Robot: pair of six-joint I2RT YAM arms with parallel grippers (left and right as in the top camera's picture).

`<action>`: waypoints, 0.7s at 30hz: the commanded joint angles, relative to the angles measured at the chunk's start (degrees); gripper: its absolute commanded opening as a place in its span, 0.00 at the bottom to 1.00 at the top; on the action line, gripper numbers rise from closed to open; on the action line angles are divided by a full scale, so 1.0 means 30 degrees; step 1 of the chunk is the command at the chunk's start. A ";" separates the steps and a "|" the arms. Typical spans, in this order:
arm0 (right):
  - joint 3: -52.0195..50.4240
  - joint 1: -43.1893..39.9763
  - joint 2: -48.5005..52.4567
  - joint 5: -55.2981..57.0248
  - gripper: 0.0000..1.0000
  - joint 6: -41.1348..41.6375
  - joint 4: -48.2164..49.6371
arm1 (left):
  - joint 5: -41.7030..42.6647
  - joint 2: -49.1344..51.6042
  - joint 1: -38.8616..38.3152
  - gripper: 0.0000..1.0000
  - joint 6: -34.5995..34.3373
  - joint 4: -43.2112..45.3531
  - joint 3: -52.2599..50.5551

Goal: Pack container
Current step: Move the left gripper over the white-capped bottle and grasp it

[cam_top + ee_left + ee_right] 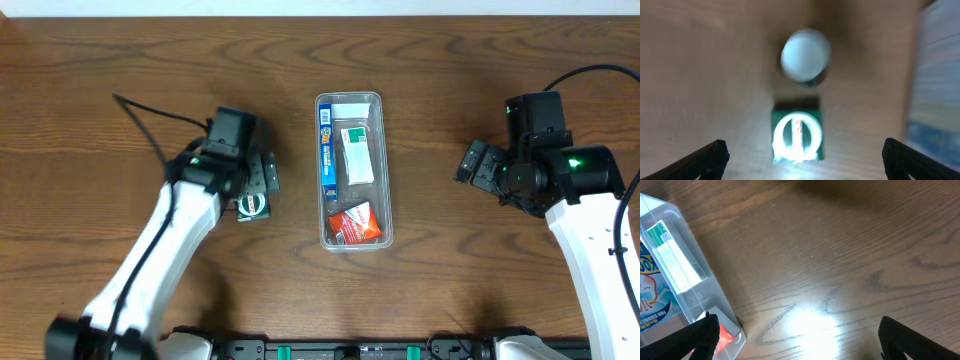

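The clear plastic container (380,170) lies lengthwise at the table's centre. It holds a narrow blue box (328,152), a white box with a green mark (357,155) and a red packet (355,223). Its corner shows in the right wrist view (695,272). My left gripper (262,180) is open above a small green packet with a white ring (796,136), left of the container. A small white-capped round thing (805,55) stands just beyond the packet. My right gripper (478,166) is open and empty over bare wood, right of the container.
The container's blurred edge shows at the right of the left wrist view (935,90). A black cable (150,118) trails behind the left arm. A bright light patch falls on the wood under the right gripper (815,317).
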 commanded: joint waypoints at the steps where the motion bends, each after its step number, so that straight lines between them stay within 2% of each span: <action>1: 0.0007 -0.0138 -0.0124 0.0270 0.99 0.0240 -0.0022 | 0.0277 -0.0903 0.0109 0.99 0.2025 0.0758 -0.0007; 9: 0.0007 -0.0138 -0.0124 0.0270 0.99 0.0240 -0.0022 | -0.0204 0.1443 0.0168 1.00 0.2980 0.2805 -0.0007; 16: 0.0007 -0.0146 -0.0124 0.0270 0.99 0.0240 -0.0022 | -0.0197 0.2652 0.0976 0.95 0.3555 0.4466 -0.0007; 21: 0.0007 -0.0146 -0.0124 0.0270 0.99 0.0240 -0.0022 | -0.0095 0.2790 0.1501 0.86 0.3585 0.4466 -0.0007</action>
